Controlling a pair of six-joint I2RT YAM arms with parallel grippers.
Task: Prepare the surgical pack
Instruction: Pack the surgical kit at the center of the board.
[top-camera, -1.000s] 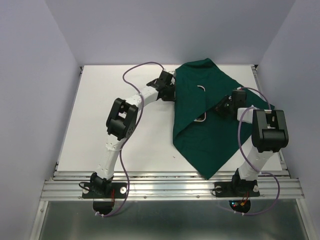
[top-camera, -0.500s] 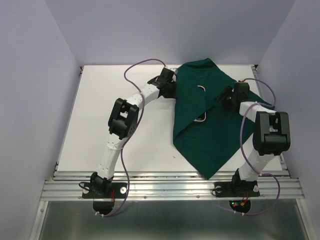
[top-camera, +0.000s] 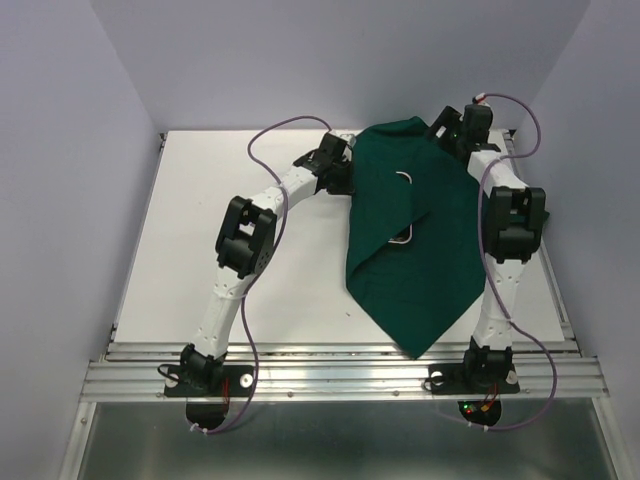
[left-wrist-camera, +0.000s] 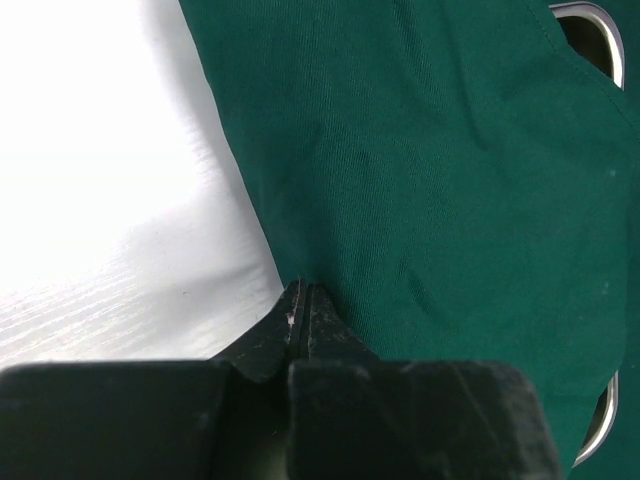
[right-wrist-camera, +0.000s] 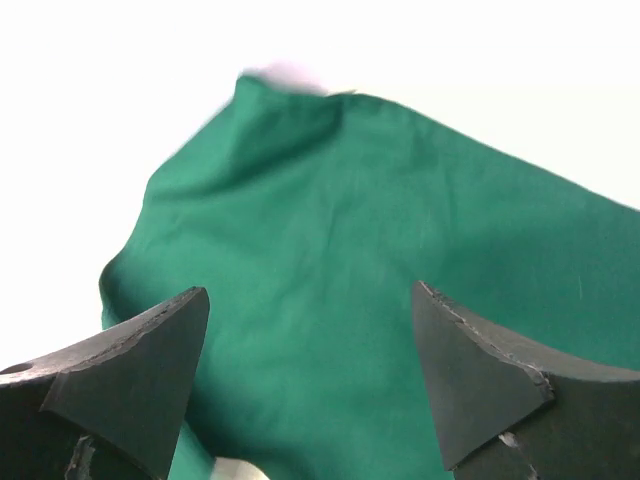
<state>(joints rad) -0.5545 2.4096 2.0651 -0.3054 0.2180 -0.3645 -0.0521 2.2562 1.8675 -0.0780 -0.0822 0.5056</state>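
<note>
The left arm's jaws are pressed together at the left edge of the green cloth (top-camera: 420, 270); the right arm's jaws gape empty above its far corner.

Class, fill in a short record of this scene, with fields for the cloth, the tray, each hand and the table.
drape: dark green, folded over the tray, lying on the right half of the table
tray: steel, mostly covered; only bits of rim peek out between the folds
left hand: shut, tips at the drape's left edge, seemingly pinching it
right hand: open, over the drape's far corner, holding nothing
table: white
</note>
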